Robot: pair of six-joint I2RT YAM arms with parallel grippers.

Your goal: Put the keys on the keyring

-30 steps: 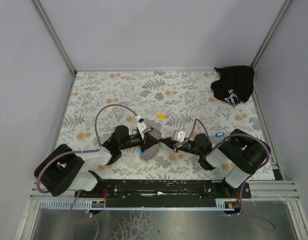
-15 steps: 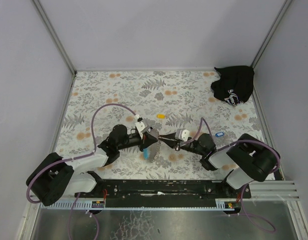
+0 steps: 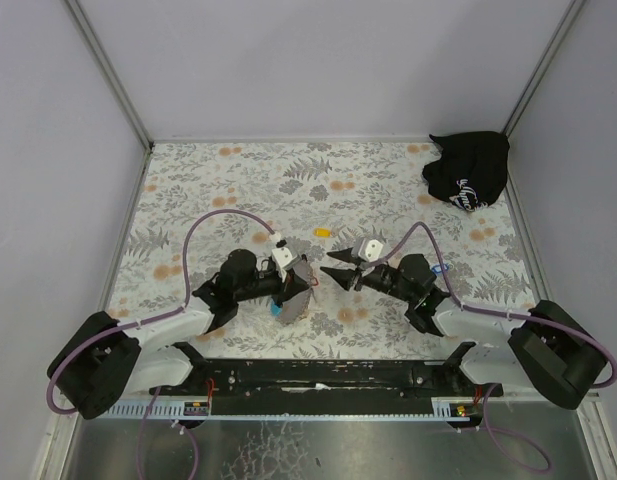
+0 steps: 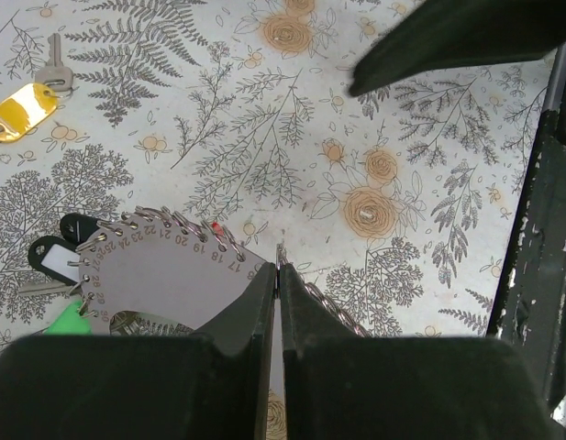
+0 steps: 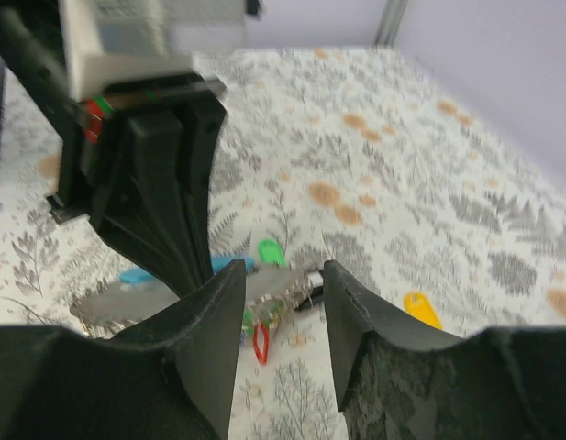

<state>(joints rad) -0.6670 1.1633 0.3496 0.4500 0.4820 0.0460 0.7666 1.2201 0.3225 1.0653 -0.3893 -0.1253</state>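
The keyring [image 3: 300,285] is a grey numbered fan plate [image 4: 163,275] edged by small metal rings, with a green tag [image 4: 67,321] and a light-blue bit. My left gripper [image 3: 296,290] is shut on the thin metal ring at the plate's edge, seen in the left wrist view [image 4: 279,266]. My right gripper [image 3: 336,276] is open just right of the keyring, holding nothing. In the right wrist view [image 5: 283,268] the keyring [image 5: 287,291] lies beyond its jaws. The yellow key [image 3: 322,232] lies on the table behind them [image 4: 21,105] [image 5: 420,307]. A bit of the blue key [image 3: 442,268] shows beside the right arm.
A black cloth bag [image 3: 470,170] with white print lies in the far right corner. The table has a floral cover [image 3: 238,180] and grey walls on three sides. A black rail [image 3: 328,375] runs along the near edge.
The right arm has risen and swung out to the right, and its gripper has pulled back a little from the keyring. The left arm has barely moved, still on the keyring.
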